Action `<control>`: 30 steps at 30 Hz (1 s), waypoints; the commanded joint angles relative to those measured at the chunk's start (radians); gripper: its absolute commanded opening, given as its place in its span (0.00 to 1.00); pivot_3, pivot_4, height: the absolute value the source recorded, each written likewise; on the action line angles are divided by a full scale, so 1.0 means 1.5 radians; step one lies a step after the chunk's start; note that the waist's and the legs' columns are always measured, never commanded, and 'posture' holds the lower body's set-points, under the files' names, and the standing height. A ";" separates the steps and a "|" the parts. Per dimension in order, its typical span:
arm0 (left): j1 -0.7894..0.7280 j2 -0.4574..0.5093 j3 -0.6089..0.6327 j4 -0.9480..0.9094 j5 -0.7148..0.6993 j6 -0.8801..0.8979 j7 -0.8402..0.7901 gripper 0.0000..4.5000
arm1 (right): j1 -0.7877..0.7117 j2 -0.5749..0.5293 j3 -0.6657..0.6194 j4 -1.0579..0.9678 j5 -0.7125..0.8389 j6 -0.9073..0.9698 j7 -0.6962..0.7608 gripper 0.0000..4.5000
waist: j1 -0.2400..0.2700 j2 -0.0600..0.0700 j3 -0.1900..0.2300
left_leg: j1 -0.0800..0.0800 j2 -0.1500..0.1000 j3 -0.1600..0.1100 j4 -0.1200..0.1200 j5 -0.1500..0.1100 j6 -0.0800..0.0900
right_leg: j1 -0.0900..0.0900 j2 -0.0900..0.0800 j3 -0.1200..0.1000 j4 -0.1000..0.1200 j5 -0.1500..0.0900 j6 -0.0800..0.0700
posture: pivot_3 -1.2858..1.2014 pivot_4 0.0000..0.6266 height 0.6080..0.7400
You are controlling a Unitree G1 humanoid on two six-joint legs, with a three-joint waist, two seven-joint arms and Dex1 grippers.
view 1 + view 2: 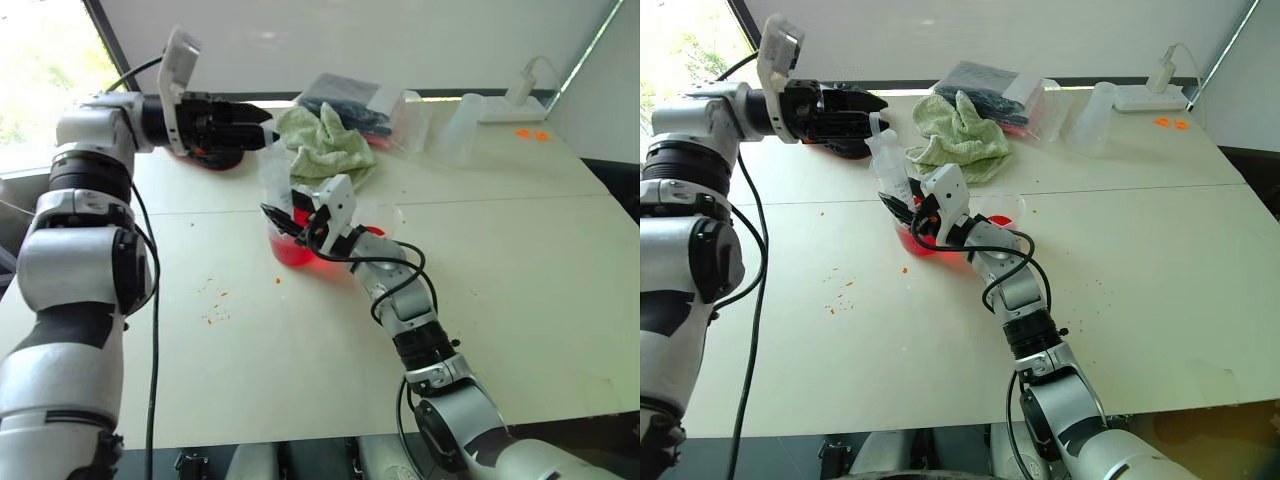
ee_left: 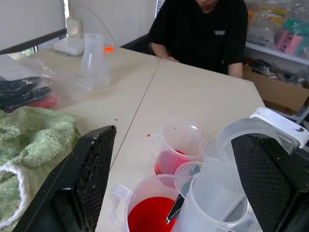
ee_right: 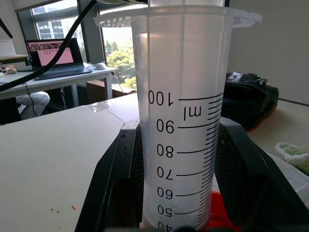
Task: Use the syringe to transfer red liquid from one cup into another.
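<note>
Two clear cups on a pale desk [image 1: 500, 300], green cloth [image 1: 325, 150] bunched behind. Fuller cup [image 1: 290, 250] bright with red liquid [image 1: 292, 254]; other cup [image 1: 380, 218] just beside it, partly behind the right wrist, holding less. Standing upright, nose down in the fuller cup: the syringe [image 1: 276, 180], barrel pinched low by the right claw [image 1: 290, 222]. Left claw [image 1: 258, 125] spread wide beside the plunger head, apparently not gripping it. Probably light, stiff and slick-walled, liable to twist or slide in a loose pinch. Best held around the barrel below the flange, plunger head taken squarely and pulled straight to avoid tipping the thin cup.
</note>
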 commanded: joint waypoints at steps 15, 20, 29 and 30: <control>0.070 0.107 0.027 -0.152 -0.056 0.071 -0.004 0.86 | -0.050 -0.002 -0.028 -0.021 0.011 -0.008 -0.018 0.32 | -0.001 0.000 0.000 | 0.000 0.000 0.000 0.000 0.000 0.000 | 0.000 0.000 0.000 0.000 0.000 0.000 | 0.52 0.24 0.78; 0.130 0.117 0.041 -0.244 -0.095 0.124 0.019 0.86 | -0.063 -0.008 -0.043 -0.037 0.014 -0.006 -0.029 0.32 | 0.000 0.000 0.000 | 0.000 0.000 -0.001 0.000 0.000 0.000 | 0.000 0.000 0.000 0.001 0.000 0.000 | 0.52 0.24 0.78; 0.201 0.095 0.058 -0.353 -0.161 0.172 0.080 0.86 | -0.098 -0.033 -0.083 -0.107 0.029 0.034 -0.068 0.32 | 0.001 0.000 0.000 | 0.000 0.000 -0.001 0.001 0.000 0.000 | 0.000 0.000 0.000 0.001 0.000 0.000 | 0.52 0.24 0.78; 0.203 0.091 0.057 -0.356 -0.166 0.171 0.085 0.86 | -0.102 -0.034 -0.087 -0.112 0.031 0.038 -0.074 0.32 | 0.001 0.000 0.000 | 0.000 0.000 -0.001 0.001 0.000 0.000 | 0.000 0.000 0.000 0.001 0.000 0.000 | 0.52 0.24 0.78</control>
